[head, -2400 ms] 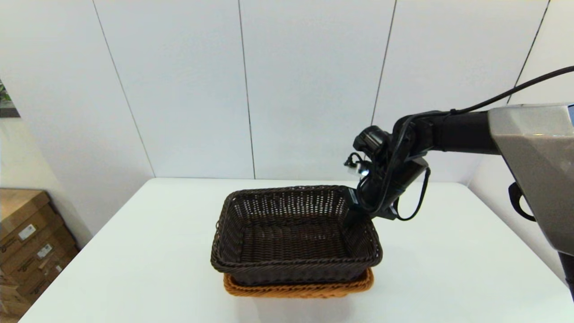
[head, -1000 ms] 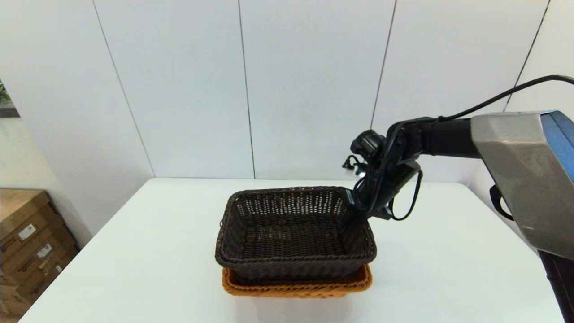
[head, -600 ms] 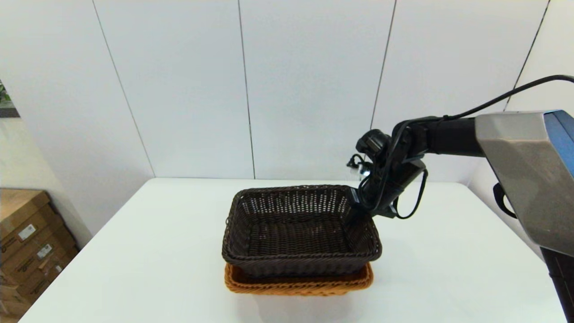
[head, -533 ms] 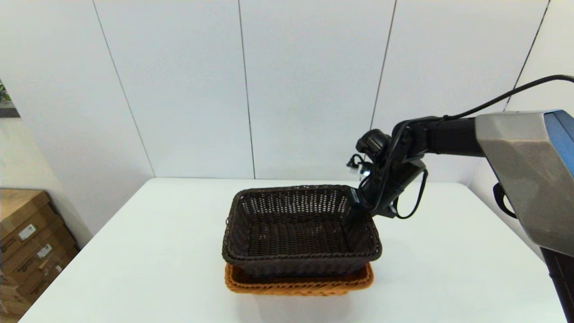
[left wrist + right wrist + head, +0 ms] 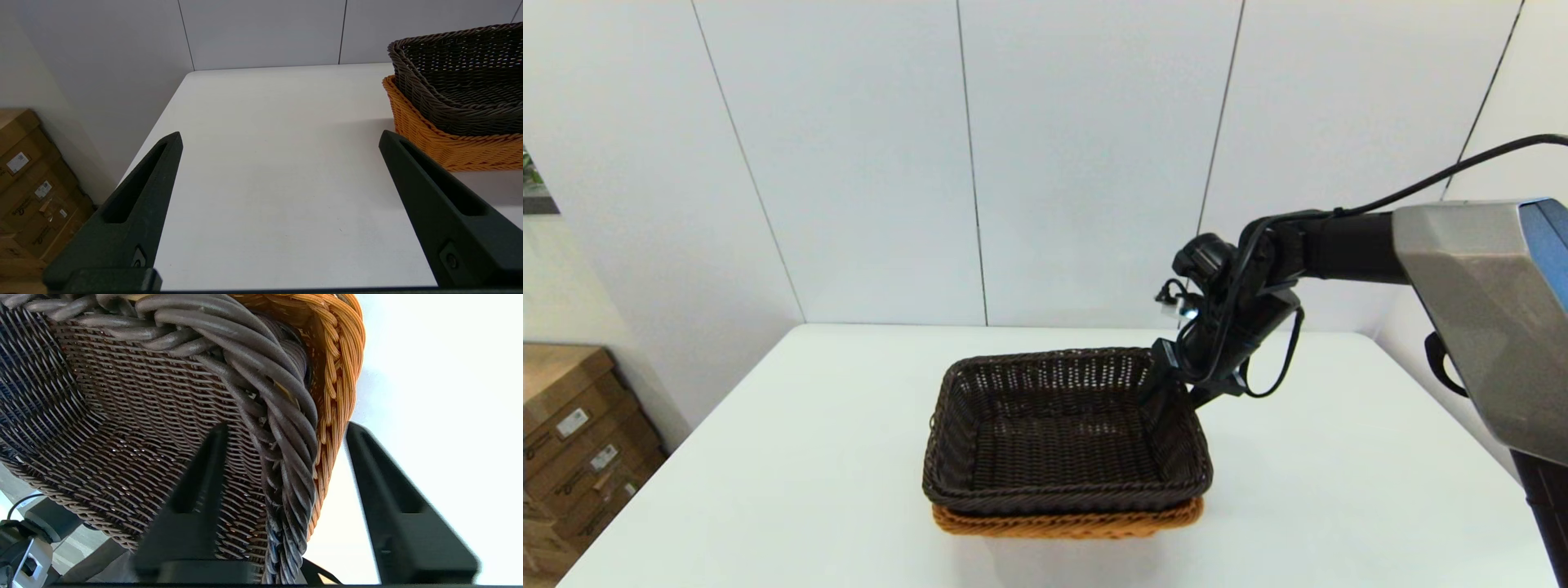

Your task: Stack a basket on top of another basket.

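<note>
Right gripper (image 5: 286,430) fingers spread wide, straddling both rims of dark basket (image 5: 1062,425) nesting in orange basket (image 5: 1066,520); left gripper (image 5: 280,136) gaping, holding nothing.

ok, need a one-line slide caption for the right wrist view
Right gripper open astride the rims of the dark brown basket and the orange-tan basket it sits nested in.

A white table (image 5: 792,457) spreads out below the baskets and well beyond them on every side. Stacked cardboard boxes (image 5: 572,445) with small labels sit on the floor off the table's far left edge, well apart from the pincer. Pale wall panels (image 5: 1086,155) rise behind it.
</note>
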You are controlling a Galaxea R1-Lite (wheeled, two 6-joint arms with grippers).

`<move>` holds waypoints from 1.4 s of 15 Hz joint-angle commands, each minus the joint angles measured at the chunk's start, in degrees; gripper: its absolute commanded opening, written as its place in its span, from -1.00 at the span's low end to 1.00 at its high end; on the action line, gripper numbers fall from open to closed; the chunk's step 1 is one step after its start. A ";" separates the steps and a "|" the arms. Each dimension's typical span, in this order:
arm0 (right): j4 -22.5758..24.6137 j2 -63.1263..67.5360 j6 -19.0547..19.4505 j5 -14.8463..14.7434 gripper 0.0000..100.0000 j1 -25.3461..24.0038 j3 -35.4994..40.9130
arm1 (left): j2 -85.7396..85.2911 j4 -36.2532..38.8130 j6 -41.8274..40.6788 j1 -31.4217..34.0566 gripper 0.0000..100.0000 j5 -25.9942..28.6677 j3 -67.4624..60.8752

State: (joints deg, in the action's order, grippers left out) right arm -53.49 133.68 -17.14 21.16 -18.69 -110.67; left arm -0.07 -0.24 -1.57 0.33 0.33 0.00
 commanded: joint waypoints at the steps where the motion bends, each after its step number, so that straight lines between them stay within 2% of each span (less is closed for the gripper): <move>1: -0.30 -0.70 -0.09 0.19 1.00 0.06 0.01 | -0.01 -0.02 -0.01 0.02 1.00 0.02 -0.09; 7: -0.30 -6.86 -0.17 0.02 1.00 1.46 0.54 | -0.01 -0.02 -0.01 0.02 1.00 0.02 -0.09; 12: -0.30 -17.31 0.62 0.11 1.00 4.10 3.35 | -0.01 -0.02 -0.01 0.02 1.00 0.02 -0.09; 15: -0.30 -26.28 2.02 -0.68 1.00 4.98 8.45 | -0.01 -0.02 -0.01 0.02 1.00 0.02 -0.09; 18: -0.38 -37.53 2.11 -5.17 1.00 4.80 17.68 | -0.01 -0.02 -0.01 0.02 1.00 0.02 -0.09; 21: -0.30 -49.83 2.29 -5.69 1.00 4.71 26.82 | -0.01 -0.02 -0.01 0.02 1.00 0.02 -0.09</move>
State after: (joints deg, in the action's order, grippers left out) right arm -53.55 95.48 -14.93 16.01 -13.92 -90.93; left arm -0.07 -0.27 -1.57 0.33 0.30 0.00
